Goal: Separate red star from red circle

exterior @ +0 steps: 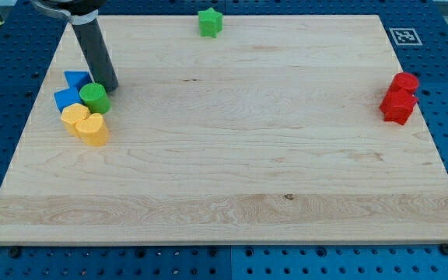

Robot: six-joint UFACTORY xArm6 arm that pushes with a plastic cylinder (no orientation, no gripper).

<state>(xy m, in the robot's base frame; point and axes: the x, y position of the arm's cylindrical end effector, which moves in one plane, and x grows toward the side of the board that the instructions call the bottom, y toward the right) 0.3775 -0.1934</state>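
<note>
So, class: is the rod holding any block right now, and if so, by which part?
Nothing is held. My tip only pushes; it sits beside the green cylinder, far from the red star and red circle.

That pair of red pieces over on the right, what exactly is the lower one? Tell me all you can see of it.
The red star is a small, chunky block of matt, solid red, lying flat near the wooden board's right edge. Its points are hard to make out at this size. The red circle sits just above it in the view, pressed against it. Nothing else touches it; my tip is far off at the view's left.
</note>
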